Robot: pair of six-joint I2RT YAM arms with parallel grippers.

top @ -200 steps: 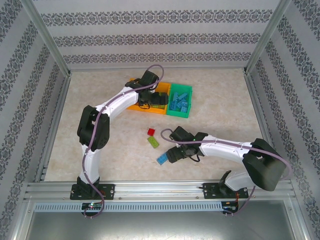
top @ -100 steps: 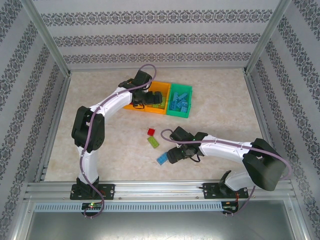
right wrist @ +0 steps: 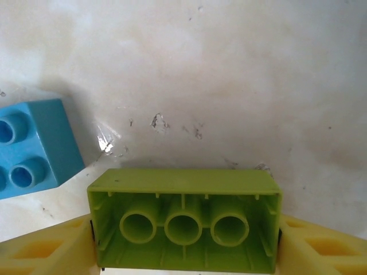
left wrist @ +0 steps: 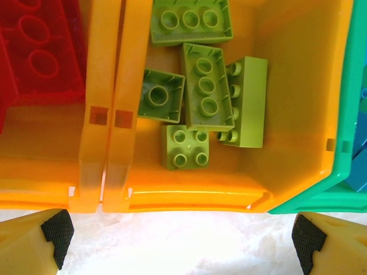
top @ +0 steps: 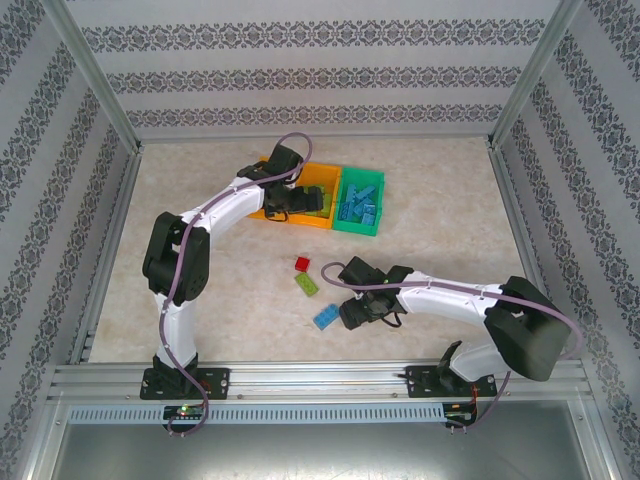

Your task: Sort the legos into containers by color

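Observation:
My right gripper (right wrist: 184, 235) is shut on a lime green brick (right wrist: 183, 197), held hollow side toward the camera just above the table. A blue brick (right wrist: 31, 146) lies beside it to the left. In the top view the right gripper (top: 352, 311) sits next to that blue brick (top: 325, 319); a loose lime brick (top: 307, 285) and a red brick (top: 302, 264) lie farther back. My left gripper (left wrist: 178, 238) hangs open and empty at the near rim of the middle orange bin (left wrist: 189, 197), which holds several lime bricks (left wrist: 203, 86). Red bricks (left wrist: 34, 51) fill the left orange bin (left wrist: 94, 86).
The green bin (top: 358, 218) with blue bricks (top: 360, 200) stands at the right end of the row; its rim (left wrist: 344, 114) shows in the left wrist view. The left arm (top: 230, 205) reaches over the orange bins. Metal frame posts and patterned walls enclose the table.
The left gripper has shifted slightly leftward by the middle bin. The right gripper has shifted slightly toward the near edge.

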